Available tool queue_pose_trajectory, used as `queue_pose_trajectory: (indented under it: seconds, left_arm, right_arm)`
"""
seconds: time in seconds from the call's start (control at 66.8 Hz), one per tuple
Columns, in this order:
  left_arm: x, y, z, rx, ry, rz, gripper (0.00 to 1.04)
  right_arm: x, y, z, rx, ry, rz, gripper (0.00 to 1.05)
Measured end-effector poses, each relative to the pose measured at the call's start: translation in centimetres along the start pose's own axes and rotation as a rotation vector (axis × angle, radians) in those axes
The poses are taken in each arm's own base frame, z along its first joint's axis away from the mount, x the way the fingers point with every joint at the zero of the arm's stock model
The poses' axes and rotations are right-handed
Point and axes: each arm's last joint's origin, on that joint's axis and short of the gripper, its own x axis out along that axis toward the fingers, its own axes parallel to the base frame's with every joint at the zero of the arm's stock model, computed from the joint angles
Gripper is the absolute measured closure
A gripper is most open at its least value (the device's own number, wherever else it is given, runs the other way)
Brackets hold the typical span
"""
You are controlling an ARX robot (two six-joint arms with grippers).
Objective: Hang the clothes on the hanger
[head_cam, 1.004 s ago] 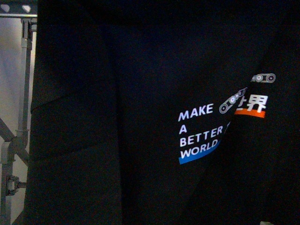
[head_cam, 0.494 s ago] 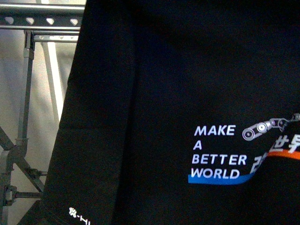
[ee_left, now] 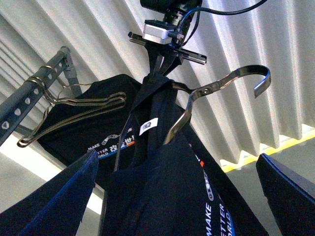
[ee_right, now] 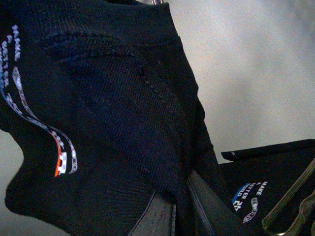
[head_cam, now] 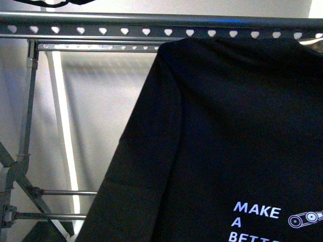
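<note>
The clothes, a black T-shirt with a white "MAKE A BETTER" print, hang just under the hanger's heart-holed top rail and fill the right of the front view. My right gripper is shut on the clothes, with fabric pinched between its grey fingers. From the left wrist view the right gripper holds the clothes by the collar from above. A bent metal wire hook sticks out of the collar. My left gripper is open below, one finger on each side of the cloth.
Another printed black shirt hangs on wire frames from the rack rail. It also shows in the right wrist view as a black shirt. The rack's legs and cross bars stand at the left, with pale curtain behind.
In the front view the clothes have shifted right and down in the picture. That has uncovered the rack's top rail and the curtain at the left.
</note>
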Motion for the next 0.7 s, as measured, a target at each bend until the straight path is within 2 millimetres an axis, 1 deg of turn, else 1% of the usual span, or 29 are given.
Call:
queue_pose_trajectory:
  seconds: [0.09,0.12,0.24,0.255,0.285,0.3,0.315,0.33,0.359,0.374,0.389,0.404,0.434,0.449,0.479,0.494,0.524,0.539,0.569,0.584,0.614,0.629,0.704]
  left_arm:
    - [0.0,0.0,0.0,0.0,0.0,0.0,0.07]
    - [0.0,0.0,0.0,0.0,0.0,0.0,0.07]
    - [0.1,0.0,0.0,0.004,0.007,0.007,0.07]
    - [0.8,0.0,-0.4,0.014,0.044,0.05,0.07]
    - [1.2,0.1,-0.8,0.02,0.148,0.177,0.07]
    - [1.6,0.0,-1.3,0.01,0.217,0.297,0.07]
    - [1.8,0.0,-1.6,0.001,0.25,0.365,0.07]
    - [2.1,-0.2,-2.2,-0.025,0.295,0.498,0.07]
    - [2.3,-0.4,-2.7,-0.057,0.316,0.627,0.07]
    - [2.4,-0.6,-3.3,-0.072,0.326,0.752,0.07]
    - [2.5,-0.7,-3.4,-0.088,0.318,0.811,0.07]
    - [2.5,-0.8,-3.7,-0.131,0.286,0.936,0.07]
    - [2.4,-0.8,-3.6,-0.133,0.25,1.051,0.07]
    - [2.2,-0.7,-3.4,-0.155,0.181,1.165,0.07]
    - [1.8,-0.5,-2.8,-0.139,0.113,1.27,0.07]
    - [1.4,-0.3,-2.0,-0.133,0.019,1.366,0.07]
    - [0.8,-0.1,-1.2,-0.103,-0.071,1.449,0.07]
    - [0.2,-0.1,0.0,-0.069,-0.182,1.514,0.07]
    - [-0.5,-0.1,1.2,-0.034,-0.278,1.562,0.07]
    - [-1.0,-0.1,2.3,-0.012,-0.354,1.596,0.07]
    - [-1.5,-0.1,3.3,0.003,-0.401,1.616,0.07]
    - [-1.9,-0.2,4.3,0.019,-0.436,1.628,0.07]
    - [-2.8,-0.4,6.9,0.049,-0.507,1.654,0.07]
  right_arm:
    - [-0.6,0.3,-0.3,0.082,-0.022,0.01,1.01]
    - [-0.9,0.6,-0.6,0.133,-0.027,0.022,1.01]
    - [-1.3,1.2,-1.0,0.233,-0.035,0.054,1.01]
    - [-1.3,1.3,-1.0,0.244,-0.037,0.057,1.01]
    - [-1.3,1.3,-1.1,0.252,-0.04,0.059,1.01]
    - [-1.4,1.4,-1.1,0.254,-0.04,0.06,1.01]
    - [-1.4,1.4,-1.2,0.256,-0.039,0.06,1.01]
    - [-1.3,1.5,-1.2,0.261,-0.039,0.062,1.01]
    - [-1.3,1.6,-1.4,0.268,-0.041,0.066,1.01]
    - [-1.2,1.7,-1.4,0.27,-0.043,0.068,1.01]
    - [-1.2,1.7,-1.4,0.271,-0.043,0.069,1.01]
    - [-1.2,1.8,-1.4,0.275,-0.045,0.071,1.01]
    - [-1.2,1.9,-1.4,0.276,-0.048,0.073,1.01]
    - [-1.1,2.0,-1.5,0.28,-0.05,0.075,1.01]
    - [-1.1,2.1,-1.6,0.285,-0.054,0.077,1.01]
    - [-1.0,2.1,-1.6,0.285,-0.055,0.077,1.01]
    - [-1.0,2.2,-1.8,0.285,-0.054,0.077,1.01]
    - [-0.9,2.2,-1.8,0.286,-0.053,0.077,1.01]
    - [-0.8,2.3,-1.9,0.29,-0.053,0.078,1.01]
    - [-0.8,2.4,-2.1,0.295,-0.052,0.078,1.01]
    - [-0.7,2.5,-2.3,0.301,-0.052,0.076,1.01]
    - [-0.7,2.5,-2.3,0.302,-0.051,0.075,1.01]
    - [-0.5,2.6,-2.4,0.309,-0.061,0.069,1.01]
